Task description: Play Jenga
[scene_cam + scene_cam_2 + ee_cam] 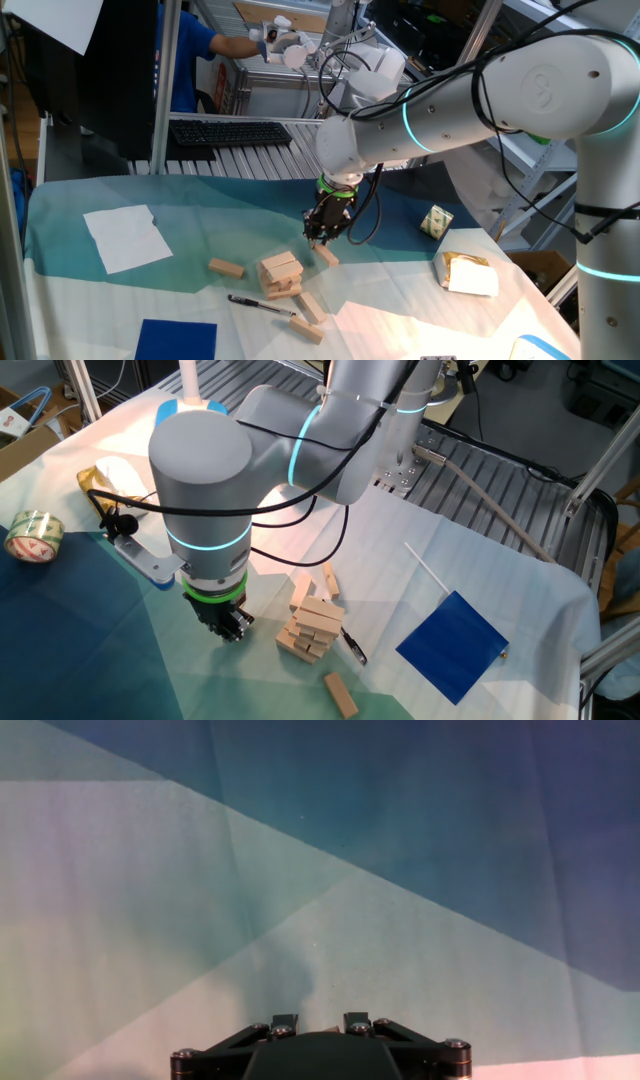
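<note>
The Jenga stack is a short uneven pile of pale wooden blocks on the teal cloth; it also shows in the other fixed view. My gripper is low over the cloth, just right of the stack, and its tips meet the upper end of a loose block. In the other fixed view the gripper stands left of the stack and hides that block. In the hand view only the finger bases of the gripper show, close together with a tan sliver between them. Other loose blocks lie around the stack.
A black pen lies in front of the stack. A blue square and a white sheet lie to the left. A wrapped packet and a tape roll are on the right. The tape roll sits far off.
</note>
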